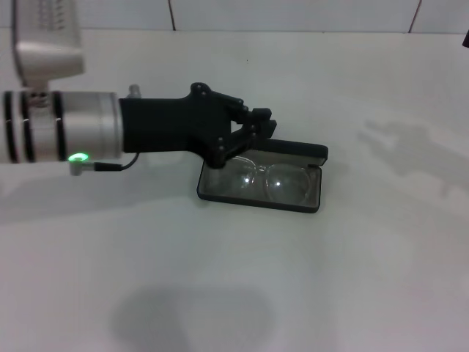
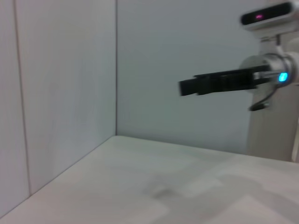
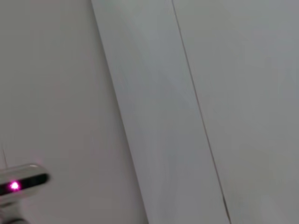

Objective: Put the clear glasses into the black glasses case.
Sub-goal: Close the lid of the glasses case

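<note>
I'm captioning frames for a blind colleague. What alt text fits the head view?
The clear glasses lie inside the open black glasses case on a white table. The left gripper, reaching in from the left, hovers at the case's rear left edge.

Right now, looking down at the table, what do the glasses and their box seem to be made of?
The glasses look like clear, glossy plastic: the grey lining shows through lenses and frame, with small bright glints. The case looks like hard matte black plastic or a leather-like cover, going by its stiff rim and dull surface; which one cannot be told. The left end effector hangs over the case's rear-left end.
</note>
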Robot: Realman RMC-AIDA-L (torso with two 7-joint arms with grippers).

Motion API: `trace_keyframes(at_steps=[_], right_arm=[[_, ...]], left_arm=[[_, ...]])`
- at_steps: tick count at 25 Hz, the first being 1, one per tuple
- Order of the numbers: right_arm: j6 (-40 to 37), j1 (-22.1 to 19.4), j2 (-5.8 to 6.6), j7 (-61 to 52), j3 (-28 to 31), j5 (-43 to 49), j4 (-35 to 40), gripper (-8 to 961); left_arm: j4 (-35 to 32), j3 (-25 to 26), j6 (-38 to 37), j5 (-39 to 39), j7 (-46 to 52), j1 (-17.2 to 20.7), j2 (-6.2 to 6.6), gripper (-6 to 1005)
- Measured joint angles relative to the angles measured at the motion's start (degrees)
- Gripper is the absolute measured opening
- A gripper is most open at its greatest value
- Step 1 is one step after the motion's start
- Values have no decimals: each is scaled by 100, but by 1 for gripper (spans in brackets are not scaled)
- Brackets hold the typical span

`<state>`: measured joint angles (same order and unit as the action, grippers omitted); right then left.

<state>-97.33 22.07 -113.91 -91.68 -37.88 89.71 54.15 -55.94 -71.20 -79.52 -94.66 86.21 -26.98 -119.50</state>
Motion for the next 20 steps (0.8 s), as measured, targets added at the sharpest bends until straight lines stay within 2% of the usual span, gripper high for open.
trace_keyframes(at_steps=[5, 14, 20], right_arm=[[-110, -135, -7, 11, 0, -96, -10, 248], [-120, -227, -9, 168, 0, -235, -235, 248], [-119, -222, -9, 213, 0, -245, -250, 248]], left_arm=[[1026, 71, 696, -170, -56, -842, -1, 169], [1750, 28, 1199, -680, -106, -1302, -19, 258], [1856, 24, 1355, -664, -215, -1309, -28, 231]])
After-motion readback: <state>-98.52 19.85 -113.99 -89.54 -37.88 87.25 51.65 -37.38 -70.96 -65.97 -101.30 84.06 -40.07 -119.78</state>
